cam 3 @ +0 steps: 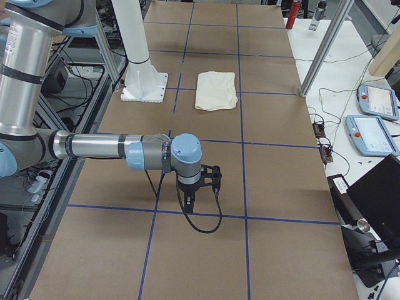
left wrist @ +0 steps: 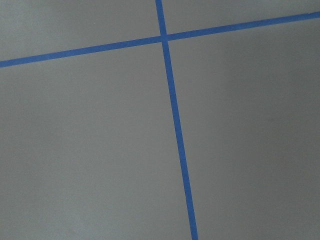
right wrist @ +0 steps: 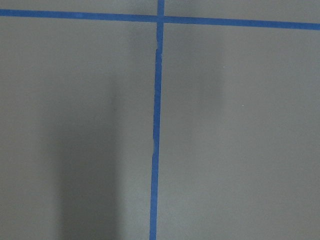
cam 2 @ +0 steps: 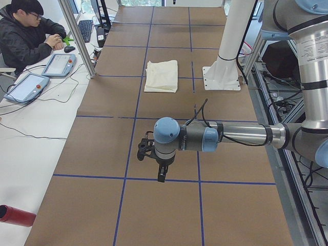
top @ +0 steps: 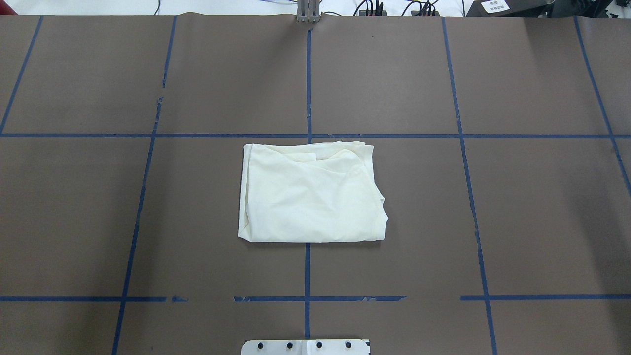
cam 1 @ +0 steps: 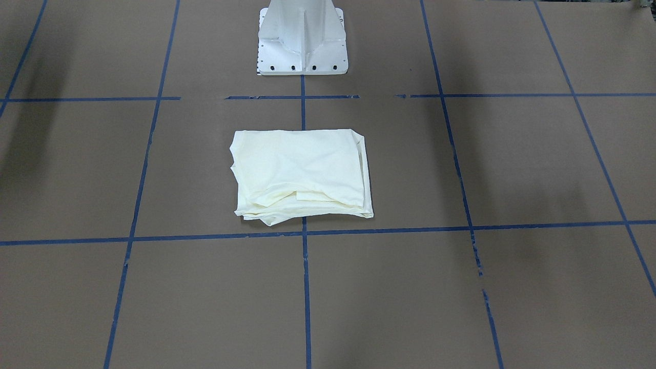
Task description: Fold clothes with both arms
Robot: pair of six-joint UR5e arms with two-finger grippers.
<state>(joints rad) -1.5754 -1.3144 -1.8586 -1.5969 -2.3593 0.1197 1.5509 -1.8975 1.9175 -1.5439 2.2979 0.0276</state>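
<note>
The clothes are one cream shirt [cam 1: 302,174] [top: 310,195], folded into a rough rectangle at the table's middle, just in front of the pedestal. Only its plain cream side shows; any print is hidden. It also appears small in the side views [cam 2: 161,76] [cam 3: 217,89]. Both arms are held far from it, out at the table's ends. The left gripper [cam 2: 161,174] points down above bare table, and so does the right gripper [cam 3: 190,205]. I cannot tell whether either is open or shut. Both wrist views show only brown table and blue tape lines.
The white pedestal base [cam 1: 302,46] [top: 305,346] stands behind the shirt. A person [cam 2: 31,31] sits at a side desk with teach pendants [cam 2: 28,87] [cam 3: 369,134]. Metal frame posts [cam 2: 77,36] [cam 3: 325,44] rise at the table's far edge. A red bottle [cam 2: 15,215] stands on the desk.
</note>
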